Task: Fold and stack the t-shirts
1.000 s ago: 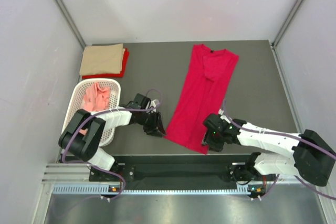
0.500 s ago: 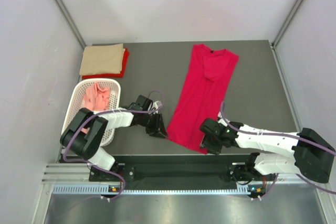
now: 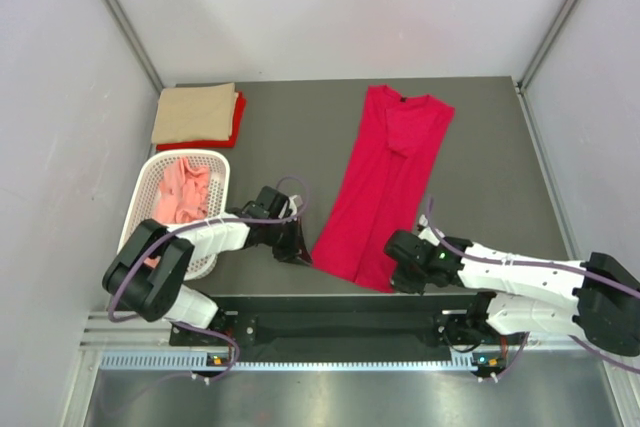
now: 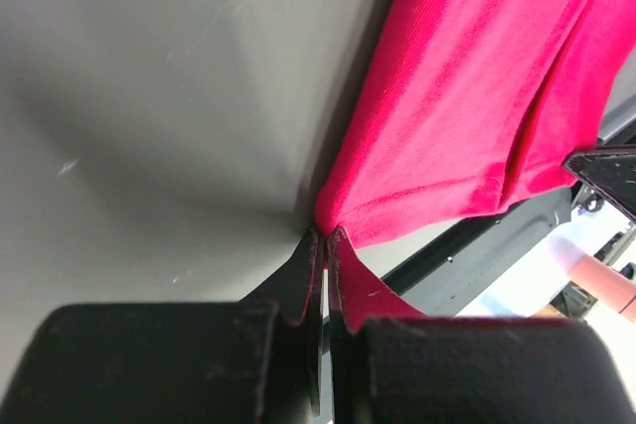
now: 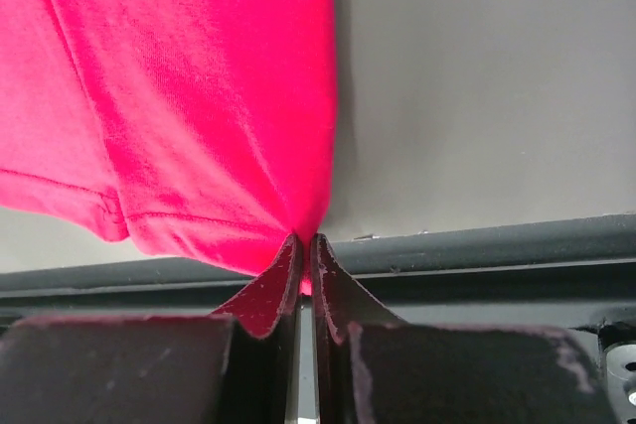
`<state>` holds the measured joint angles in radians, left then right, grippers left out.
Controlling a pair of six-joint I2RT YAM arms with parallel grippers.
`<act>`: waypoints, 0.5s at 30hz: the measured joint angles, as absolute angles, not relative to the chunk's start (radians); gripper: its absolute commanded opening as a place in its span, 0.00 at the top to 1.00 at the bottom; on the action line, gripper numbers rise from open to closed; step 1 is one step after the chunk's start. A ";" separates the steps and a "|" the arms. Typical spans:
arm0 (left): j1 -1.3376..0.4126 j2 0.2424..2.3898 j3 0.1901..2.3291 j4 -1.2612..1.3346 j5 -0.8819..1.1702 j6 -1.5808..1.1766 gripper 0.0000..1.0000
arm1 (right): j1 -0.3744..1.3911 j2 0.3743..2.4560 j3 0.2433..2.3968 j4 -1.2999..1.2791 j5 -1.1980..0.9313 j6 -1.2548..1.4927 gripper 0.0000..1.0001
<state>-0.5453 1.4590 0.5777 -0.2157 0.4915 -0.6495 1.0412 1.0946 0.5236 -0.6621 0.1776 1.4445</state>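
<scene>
- In the last second both claws went from part open to pinched tight. Your left claw gripped the near-left hem corner of the red shirt. Your right claw gripped the near-right corner.
- The shirt itself barely shifted. It lay lengthwise on the table, already narrowed, with its collar at the far end and its hem at the near edge.
- With both corners held, you looked ready to lift the hem and carry it toward the collar for the next fold.
- Only the top view showed the rest of the job: the stack, tan over red, at the far-left corner, and a pink shirt waiting in the basket. It hid only the right jaws under the arm.
- Only the wrist views showed the red cloth caught between the fingertips.
</scene>
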 measured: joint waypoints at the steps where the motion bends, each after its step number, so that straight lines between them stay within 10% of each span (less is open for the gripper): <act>1: -0.547 1.454 0.578 -0.223 0.485 -0.650 1.00 | 1.046 1.093 0.524 -0.662 0.179 1.444 1.00; 15: -0.583 1.452 0.603 -0.270 0.472 -0.670 1.00 | 1.090 1.131 0.585 -0.708 0.225 1.438 1.00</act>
